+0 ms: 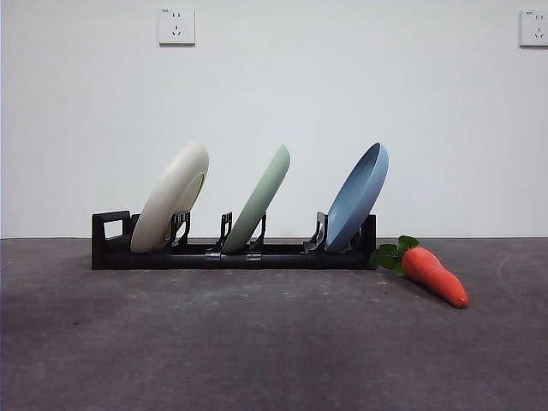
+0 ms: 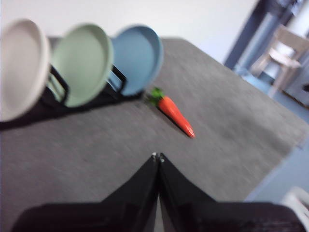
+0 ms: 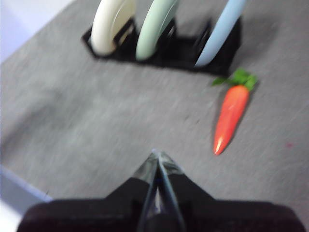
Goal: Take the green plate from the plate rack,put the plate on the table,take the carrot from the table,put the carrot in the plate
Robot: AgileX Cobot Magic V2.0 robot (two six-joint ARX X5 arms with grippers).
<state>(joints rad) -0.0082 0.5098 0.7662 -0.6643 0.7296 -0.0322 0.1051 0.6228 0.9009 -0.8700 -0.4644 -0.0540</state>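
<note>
The green plate (image 1: 260,199) (image 2: 80,63) (image 3: 155,29) leans in the middle slot of the black plate rack (image 1: 231,254) (image 3: 178,50), between a cream-white plate (image 1: 170,198) and a blue plate (image 1: 357,197). The orange carrot (image 1: 434,275) (image 2: 175,113) (image 3: 231,116) lies on the dark grey table (image 1: 257,342) just past the rack's blue-plate end, leaves toward the rack. My left gripper (image 2: 157,156) is shut and empty, hovering over bare table well short of the rack and carrot. My right gripper (image 3: 157,153) is shut and empty too, back from the carrot. Neither arm shows in the front view.
A white wall with two sockets (image 1: 176,26) stands behind the table. The table's edge (image 2: 270,169) runs off to one side in the left wrist view, with chairs (image 2: 282,55) beyond it. Bare table lies in front of the rack.
</note>
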